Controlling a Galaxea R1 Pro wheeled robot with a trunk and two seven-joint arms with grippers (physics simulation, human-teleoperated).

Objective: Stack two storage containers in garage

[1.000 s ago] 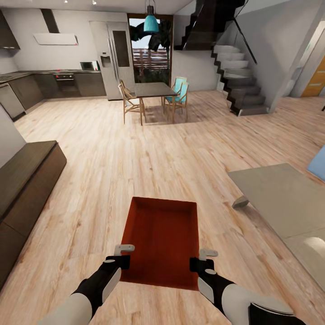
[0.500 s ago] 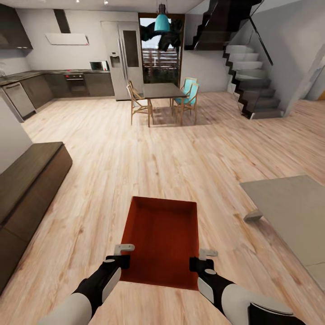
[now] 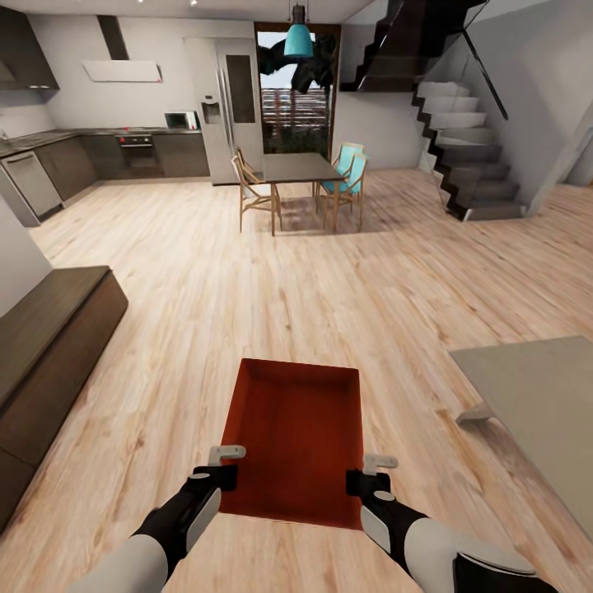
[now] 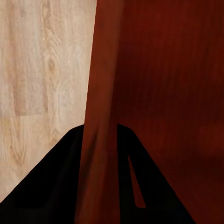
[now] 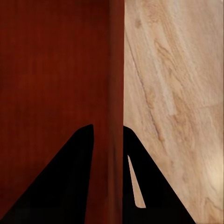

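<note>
One orange-red open-top storage container [image 3: 295,436] hangs level in front of me over the light wood-plank floor of the living room. My left gripper [image 3: 222,469] is shut on its left wall, and the wall [image 4: 100,116] runs between the black fingers. On the other side my right gripper [image 3: 366,478] is shut on the right wall [image 5: 116,93]. The container is empty, with a finely ribbed bottom.
A dark low cabinet [image 3: 49,329] lines the left side. A low grey table stands at the right. Ahead stand a dining table [image 3: 296,169] with chairs, a kitchen at the far left, and a staircase [image 3: 469,156] at the far right.
The whole view has swung to the left: the low table and stairs slid rightward in the picture and a pale blue object at the right edge left it. Both grippers keep their hold on the container.
</note>
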